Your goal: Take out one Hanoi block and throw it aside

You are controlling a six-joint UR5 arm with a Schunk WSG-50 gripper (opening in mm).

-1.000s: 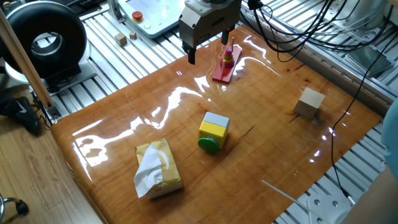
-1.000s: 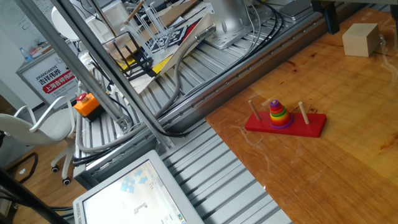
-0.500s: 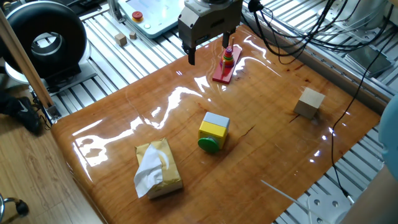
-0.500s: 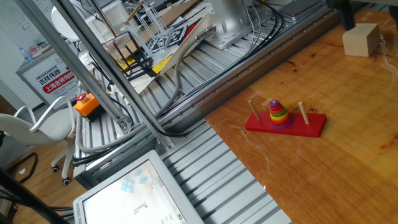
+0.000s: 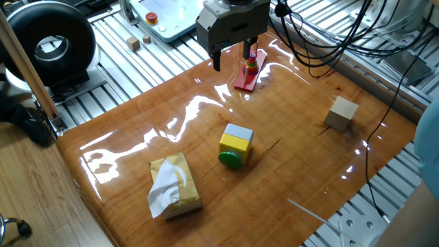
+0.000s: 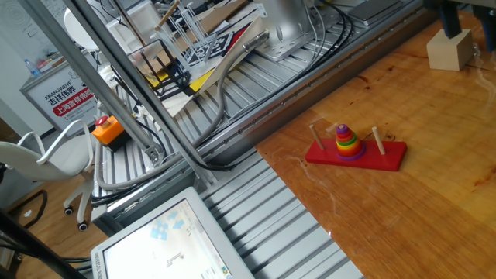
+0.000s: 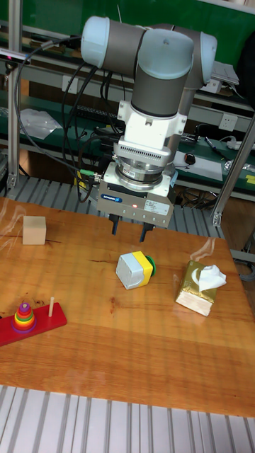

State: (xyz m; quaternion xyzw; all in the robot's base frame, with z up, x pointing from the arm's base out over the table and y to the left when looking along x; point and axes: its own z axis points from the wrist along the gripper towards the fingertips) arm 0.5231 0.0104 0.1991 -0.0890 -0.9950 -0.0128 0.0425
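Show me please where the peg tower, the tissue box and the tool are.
peg tower (image 6: 348, 142), the other fixed view, on the stacked rings.
tissue box (image 5: 175, 186), one fixed view, on its yellow top.
tool (image 5: 231, 60), one fixed view, midway between its two fingertips.

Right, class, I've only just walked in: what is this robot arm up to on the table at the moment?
The gripper hangs open and empty above the table, close to the red peg base. The ring stack sits complete on its middle peg, the purple ring at the bottom. Nothing has been taken out yet. The tissue box and wooden cube lie apart, untouched.
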